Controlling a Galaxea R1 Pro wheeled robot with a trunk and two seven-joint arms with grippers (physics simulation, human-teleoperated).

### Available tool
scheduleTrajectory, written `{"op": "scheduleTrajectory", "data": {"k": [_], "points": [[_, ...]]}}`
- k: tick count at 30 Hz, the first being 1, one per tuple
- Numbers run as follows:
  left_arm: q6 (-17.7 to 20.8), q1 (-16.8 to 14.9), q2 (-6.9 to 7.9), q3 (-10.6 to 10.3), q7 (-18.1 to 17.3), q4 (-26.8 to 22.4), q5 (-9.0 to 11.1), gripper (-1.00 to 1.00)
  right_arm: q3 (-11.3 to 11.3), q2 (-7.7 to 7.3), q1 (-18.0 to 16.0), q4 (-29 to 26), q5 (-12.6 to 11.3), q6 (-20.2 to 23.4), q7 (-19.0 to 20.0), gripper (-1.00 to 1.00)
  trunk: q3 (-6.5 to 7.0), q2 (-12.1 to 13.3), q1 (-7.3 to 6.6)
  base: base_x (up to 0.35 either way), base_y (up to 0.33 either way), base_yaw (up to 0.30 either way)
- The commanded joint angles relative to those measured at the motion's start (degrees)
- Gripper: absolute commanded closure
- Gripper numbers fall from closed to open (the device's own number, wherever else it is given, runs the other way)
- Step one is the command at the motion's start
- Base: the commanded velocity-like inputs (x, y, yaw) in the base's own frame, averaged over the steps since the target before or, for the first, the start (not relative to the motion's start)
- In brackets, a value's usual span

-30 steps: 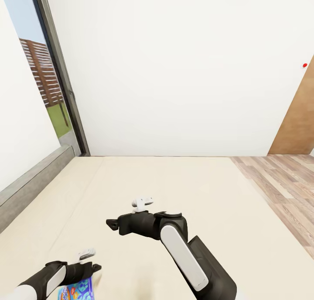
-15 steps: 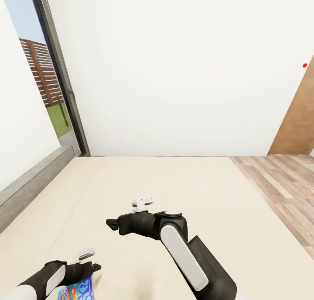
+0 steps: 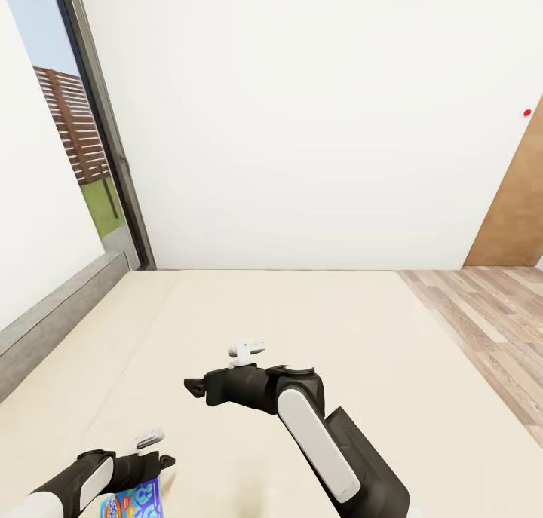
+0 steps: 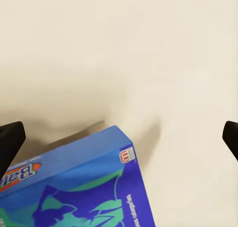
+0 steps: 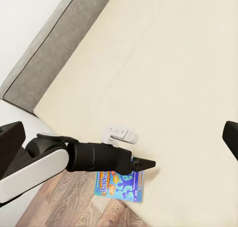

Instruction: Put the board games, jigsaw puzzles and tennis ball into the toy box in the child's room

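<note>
- Nothing has moved since a moment ago; both arms sit just as they did, and the blue board game lies in the same spot.
- That blue box rests flat at the near edge of the bed, by the wood floor.
- Left gripper hangs over the box corner with fingers wide apart, holding nothing.
- Right gripper reaches out above the bare mattress; its fingers look spread and empty too.
- Picking up this game seems to be the step now. Next the left fingers need to drop around the box edge and close.
</note>
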Motion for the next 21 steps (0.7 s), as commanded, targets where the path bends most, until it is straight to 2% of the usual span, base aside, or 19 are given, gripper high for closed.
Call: {"op": "scheduleTrajectory", "data": {"k": [1, 21], "points": [[0.3, 0.0, 0.04, -0.2, -0.1, -0.1, 0.3, -1.00, 0.0, 0.01, -0.1, 0.0, -0.6, 0.1, -0.5, -1.00, -0.06, 0.0, 0.00, 0.000, 0.000, 0.000], [0.3, 0.0, 0.13, -0.2, -0.1, -0.1, 0.3, -1.00, -0.2, 0.01, -0.1, -0.1, -0.5, 0.0, -0.4, -1.00, -0.06, 0.0, 0.00, 0.000, 0.000, 0.000]]}}
